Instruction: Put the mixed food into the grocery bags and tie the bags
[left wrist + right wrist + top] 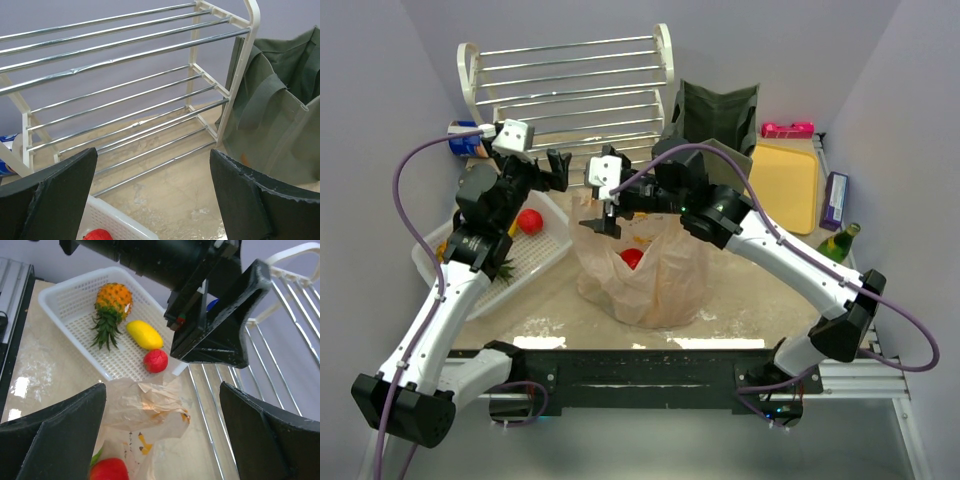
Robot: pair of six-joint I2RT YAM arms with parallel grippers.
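Note:
The peach plastic bag [645,275] stands in the middle of the table with a red fruit [632,258] inside it. My right gripper [599,227] hovers open just above the bag's left rim. In the right wrist view the crumpled rim of the bag [145,405] lies between the fingers of the right gripper [162,435], with the red fruit [107,470] below. My left gripper [556,172] is open and empty above the far corner of the white tray [545,255]. The tray holds a pineapple [112,300], a yellow fruit [144,335] and a red fruit [156,360]. The olive tote [715,115] stands at the back.
A white rack with metal bars [570,85] lies at the back left, and a blue packet [470,138] sits beside it. At the right are a yellow board [785,185], a pink object [788,129], a purple box [835,200] and a green bottle [840,242].

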